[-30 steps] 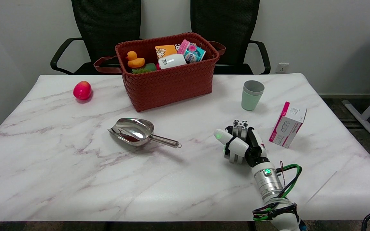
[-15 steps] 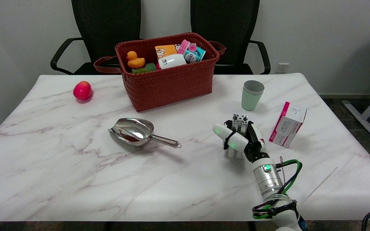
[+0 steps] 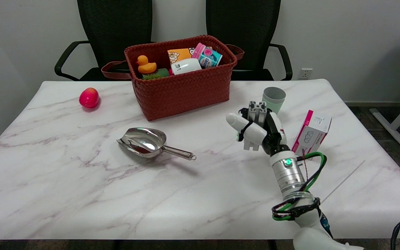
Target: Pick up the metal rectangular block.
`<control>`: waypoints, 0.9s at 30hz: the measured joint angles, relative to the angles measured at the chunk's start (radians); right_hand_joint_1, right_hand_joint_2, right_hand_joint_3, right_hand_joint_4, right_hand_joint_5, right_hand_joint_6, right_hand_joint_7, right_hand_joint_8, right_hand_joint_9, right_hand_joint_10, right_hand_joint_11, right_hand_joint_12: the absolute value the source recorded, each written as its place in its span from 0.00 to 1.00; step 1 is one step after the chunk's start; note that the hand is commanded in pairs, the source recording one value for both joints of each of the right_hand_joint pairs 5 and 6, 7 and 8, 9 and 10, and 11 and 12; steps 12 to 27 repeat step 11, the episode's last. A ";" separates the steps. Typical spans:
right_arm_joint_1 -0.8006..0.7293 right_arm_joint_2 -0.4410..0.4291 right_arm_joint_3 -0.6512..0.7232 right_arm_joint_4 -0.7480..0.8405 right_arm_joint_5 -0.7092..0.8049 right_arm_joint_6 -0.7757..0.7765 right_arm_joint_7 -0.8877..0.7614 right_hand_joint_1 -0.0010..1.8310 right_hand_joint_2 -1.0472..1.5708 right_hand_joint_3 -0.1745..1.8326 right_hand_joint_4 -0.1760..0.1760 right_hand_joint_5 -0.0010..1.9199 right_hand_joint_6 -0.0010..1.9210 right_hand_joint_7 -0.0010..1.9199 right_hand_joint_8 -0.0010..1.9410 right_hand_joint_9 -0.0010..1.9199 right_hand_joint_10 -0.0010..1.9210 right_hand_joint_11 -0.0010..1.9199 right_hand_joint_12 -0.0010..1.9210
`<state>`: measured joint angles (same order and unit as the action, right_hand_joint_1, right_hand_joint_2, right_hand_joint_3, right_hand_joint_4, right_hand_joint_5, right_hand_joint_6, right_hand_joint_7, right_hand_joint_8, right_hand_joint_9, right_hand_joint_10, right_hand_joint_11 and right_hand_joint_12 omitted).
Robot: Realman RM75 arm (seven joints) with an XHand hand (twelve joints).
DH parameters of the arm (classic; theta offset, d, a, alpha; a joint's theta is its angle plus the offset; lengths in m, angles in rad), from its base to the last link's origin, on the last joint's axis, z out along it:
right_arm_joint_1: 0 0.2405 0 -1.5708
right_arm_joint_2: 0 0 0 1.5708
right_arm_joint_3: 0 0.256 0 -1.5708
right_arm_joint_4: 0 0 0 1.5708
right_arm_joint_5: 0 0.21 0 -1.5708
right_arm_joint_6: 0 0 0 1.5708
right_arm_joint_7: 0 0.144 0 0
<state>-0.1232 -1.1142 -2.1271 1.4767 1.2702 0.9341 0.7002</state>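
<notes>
The metal rectangular block is a short silver slotted bar. My right hand grips it, fingers wrapped around its middle, and holds it in the air above the right half of the table. The block's top end sticks up above the fingers and its lower end shows below them. The hand partly hides the block's middle. The arm reaches in from the lower right.
A green cup stands just behind the hand. A pink-and-white box stands to its right. A metal scoop lies mid-table, a red woven basket of items stands at the back, and a red fruit lies far left.
My right hand has risen off the table with the block held in it, moving up and slightly toward the cup. Nothing else has moved.
</notes>
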 measured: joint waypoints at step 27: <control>0.114 -0.003 0.054 0.008 -0.044 -0.092 -0.002 0.49 0.84 0.03 0.50 0.87 0.87 0.99 0.98 0.98 0.98 1.00 1.00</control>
